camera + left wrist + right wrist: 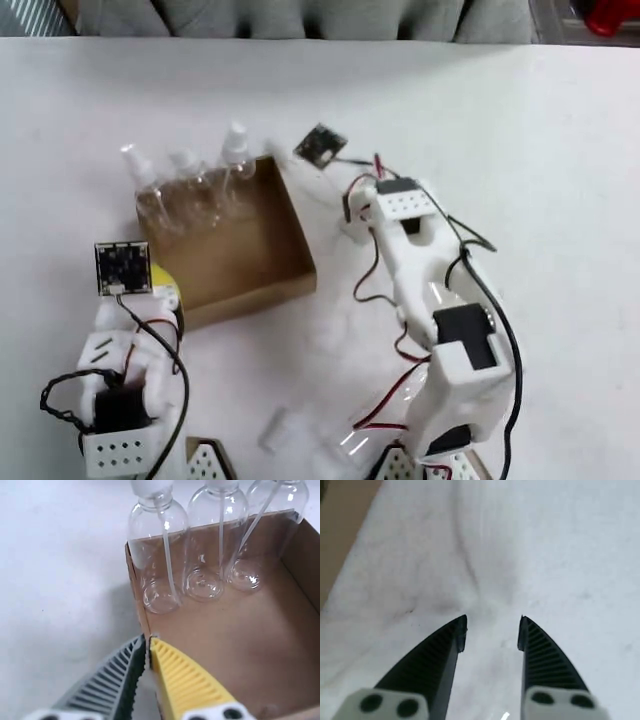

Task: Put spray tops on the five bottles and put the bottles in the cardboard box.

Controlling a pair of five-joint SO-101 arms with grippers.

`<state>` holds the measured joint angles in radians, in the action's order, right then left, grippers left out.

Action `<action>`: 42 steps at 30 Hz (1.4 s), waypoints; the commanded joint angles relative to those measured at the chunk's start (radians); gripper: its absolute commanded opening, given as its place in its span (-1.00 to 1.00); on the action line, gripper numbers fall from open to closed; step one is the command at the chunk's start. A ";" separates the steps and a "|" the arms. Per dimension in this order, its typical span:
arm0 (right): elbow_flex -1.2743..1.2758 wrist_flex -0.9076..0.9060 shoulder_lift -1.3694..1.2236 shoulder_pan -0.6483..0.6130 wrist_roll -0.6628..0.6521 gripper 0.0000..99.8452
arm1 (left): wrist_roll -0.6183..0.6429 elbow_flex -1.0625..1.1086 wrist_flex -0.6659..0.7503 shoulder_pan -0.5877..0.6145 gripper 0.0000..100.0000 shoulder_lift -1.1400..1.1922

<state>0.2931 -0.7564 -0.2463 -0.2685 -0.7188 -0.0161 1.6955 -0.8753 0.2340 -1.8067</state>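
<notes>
While the left gripper (148, 639) pinches the side wall of the cardboard box (250, 640) between its grey and yellow fingers, three clear spray-topped bottles (217, 540) stand in a row against an adjoining wall inside. The right gripper (492, 627) hangs over the white tabletop (545, 540) beside the box, fingers parted, holding nothing.

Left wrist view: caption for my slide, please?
Left hand pinches the box wall, three spray-topped bottles inside.

Spray tops (151, 484) cut off at the edge, cardboard box (240, 645) partly cropped; clear bottles plain to see
</notes>
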 commanded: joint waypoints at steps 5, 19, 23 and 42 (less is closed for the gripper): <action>0.124 0.254 0.070 -0.022 -0.103 -0.74 | -0.008 -0.003 0.034 0.010 -0.95 -0.005; -0.037 0.228 -0.070 0.016 -0.100 -0.97 | -0.008 -0.003 0.034 0.010 -0.95 -0.005; -0.044 0.171 -0.059 0.058 -0.044 -0.96 | -0.008 -0.003 0.032 0.010 -0.95 -0.005; -0.180 -0.125 0.028 0.268 0.210 -0.96 | 0.000 -0.003 0.034 0.002 -0.95 -0.005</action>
<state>0.1611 -0.7748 -0.3230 -0.0506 -0.5332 -0.0161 1.6955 -0.8692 0.2340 -1.8067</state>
